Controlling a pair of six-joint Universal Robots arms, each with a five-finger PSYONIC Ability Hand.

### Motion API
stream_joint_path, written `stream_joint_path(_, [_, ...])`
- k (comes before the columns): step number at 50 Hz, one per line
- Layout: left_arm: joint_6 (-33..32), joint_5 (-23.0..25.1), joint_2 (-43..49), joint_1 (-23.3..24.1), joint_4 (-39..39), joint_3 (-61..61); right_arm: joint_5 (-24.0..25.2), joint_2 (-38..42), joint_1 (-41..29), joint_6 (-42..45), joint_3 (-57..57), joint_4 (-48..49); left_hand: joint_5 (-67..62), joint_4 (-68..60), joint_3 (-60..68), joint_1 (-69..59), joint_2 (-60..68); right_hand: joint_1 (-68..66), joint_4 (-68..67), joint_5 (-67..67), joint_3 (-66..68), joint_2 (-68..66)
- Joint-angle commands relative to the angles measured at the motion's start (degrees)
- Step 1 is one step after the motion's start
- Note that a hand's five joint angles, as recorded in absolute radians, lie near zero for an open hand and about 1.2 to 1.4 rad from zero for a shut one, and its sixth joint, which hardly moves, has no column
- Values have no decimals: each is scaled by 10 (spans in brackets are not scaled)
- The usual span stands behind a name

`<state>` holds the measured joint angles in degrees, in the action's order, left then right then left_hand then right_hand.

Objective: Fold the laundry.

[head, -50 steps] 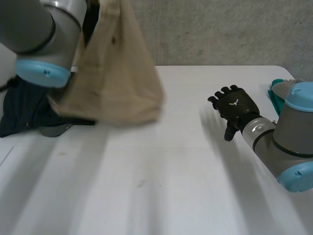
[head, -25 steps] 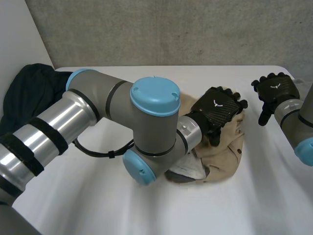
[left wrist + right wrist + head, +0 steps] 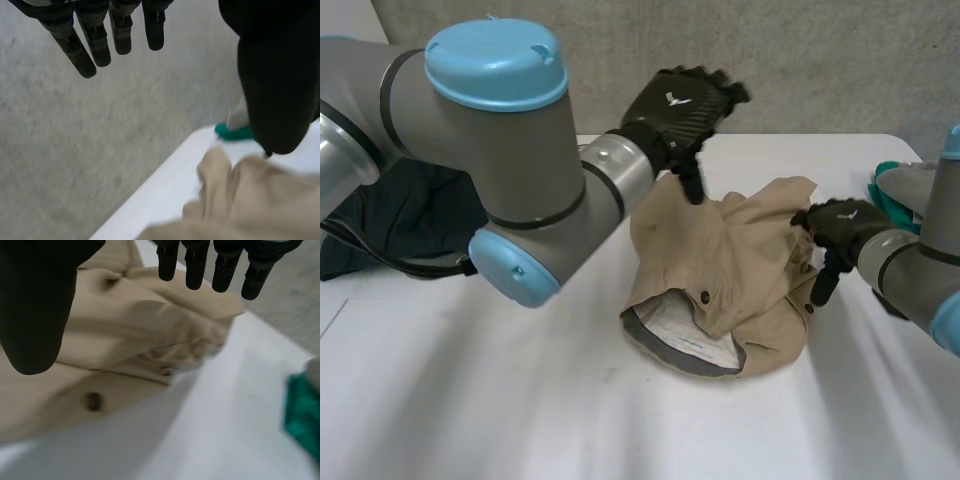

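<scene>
1. Tan garment [image 3: 720,290] lies crumpled on the white table [image 3: 520,420], probably awaiting spreading.
2. Right hand [image 3: 842,222], fingers straight and empty, hovers at its right edge, seemingly ready to grip.
3. Left hand [image 3: 682,100], spread and empty, hangs above the far edge, giving room.

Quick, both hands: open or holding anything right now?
Left hand: open, empty, above the beige garment.
Right hand: open, empty, at the garment's edge.

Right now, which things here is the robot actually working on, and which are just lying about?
In the job: tan garment, crumpled mid-table; left hand and right hand, both open.
Lying about: dark clothes heap; green item at the table edge.
</scene>
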<state>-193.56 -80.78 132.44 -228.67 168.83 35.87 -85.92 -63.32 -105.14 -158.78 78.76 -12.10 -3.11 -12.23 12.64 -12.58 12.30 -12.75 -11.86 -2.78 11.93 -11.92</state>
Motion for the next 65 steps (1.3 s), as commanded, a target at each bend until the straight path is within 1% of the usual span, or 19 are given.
stream_joint_path(1, [-87, 38, 105, -35, -103, -75, 33, 20, -16, -117, 32, 42, 24, 15, -19, 19, -16, 27, 19, 28, -19, 19])
stream_joint_path(12, [-181, 50, 194, -30, -109, -129, -12, 93, -65, -125, 12, 135, 31, 22, -26, 26, -23, 27, 19, 28, -19, 19])
stream_joint_path(15, [-214, 34, 218, -29, -126, -155, -30, 121, -77, -114, -7, 139, -108, -117, 113, -113, 116, 27, 19, 28, -19, 19])
stream_joint_path(18, [-229, 20, 232, -24, -141, -171, -51, 136, -82, -97, -27, 153, -542, -550, 546, -547, 550, -328, -337, -327, 336, -336])
stream_joint_path(19, [-231, 15, 232, -17, -145, -172, -55, 140, -82, -86, -36, 173, -668, -676, 672, -673, 676, -669, -678, -669, 677, -677])
stream_joint_path(25, [-229, -11, 198, -1, -144, -149, -37, 128, -78, 11, -72, 283, -669, -678, 674, -674, 677, -673, -681, -672, 681, -681])
stream_joint_path(30, [-158, -75, 101, 12, -124, -84, 13, 135, -76, 65, -129, 331, -669, -678, 674, -674, 677, -673, -681, -672, 681, -681])
stream_joint_path(33, [-100, -107, 37, 23, -98, -19, 49, 144, -77, 59, -170, 335, -669, -678, 674, -674, 677, -673, -681, -672, 681, -681])
stream_joint_path(40, [-13, -112, -61, 62, -35, 139, 176, 153, -67, 11, -224, 336, -669, -678, 674, -674, 677, -673, -681, -672, 681, -681])
stream_joint_path(42, [-2, -115, -69, 67, -15, 162, 191, 157, -61, 8, -228, 334, -669, -678, 674, -674, 677, -673, -681, -672, 681, -681])
stream_joint_path(44, [12, -125, -77, 67, 22, 191, 169, 161, -53, 10, -225, 318, -669, -678, 674, -674, 677, -673, -681, -672, 681, -681])
stream_joint_path(46, [15, -133, -80, 60, 47, 202, 139, 159, -46, 17, -215, 291, -534, -542, 538, -539, 542, -673, -681, -672, 681, -681])
stream_joint_path(47, [14, -142, -82, 46, 62, 209, 108, 154, -37, 31, -201, 258, -365, -373, 369, -370, 373, -673, -681, -672, 681, -681])
stream_joint_path(48, [13, -143, -82, 39, 69, 212, 96, 152, -33, 39, -195, 242, -301, -310, 306, -307, 309, -673, -681, -672, 681, -681])
stream_joint_path(53, [4, -141, -74, -4, 78, 207, 63, 116, -14, 102, -128, 160, -190, -199, 195, -195, 198, -673, -681, -672, 681, -681])
stream_joint_path(58, [-32, -75, -26, -49, 67, 153, 75, 54, 19, 103, -44, 159, -104, -113, 109, -109, 112, -673, -681, -672, 681, -681])
stream_joint_path(60, [-52, -48, 3, -56, 46, 118, 80, 34, 25, 86, -27, 156, -24, -33, 28, -29, 32, -335, -344, -334, 343, -343])
stream_joint_path(61, [-58, -40, 15, -56, 36, 105, 81, 29, 25, 80, -23, 155, 3, -5, 1, -2, 5, -238, -247, -237, 246, -246])
stream_joint_path(65, [-95, -9, 74, -58, -11, 33, 81, 8, 23, 45, -17, 135, 31, 22, -26, 26, -23, -55, -64, -55, 64, -64])
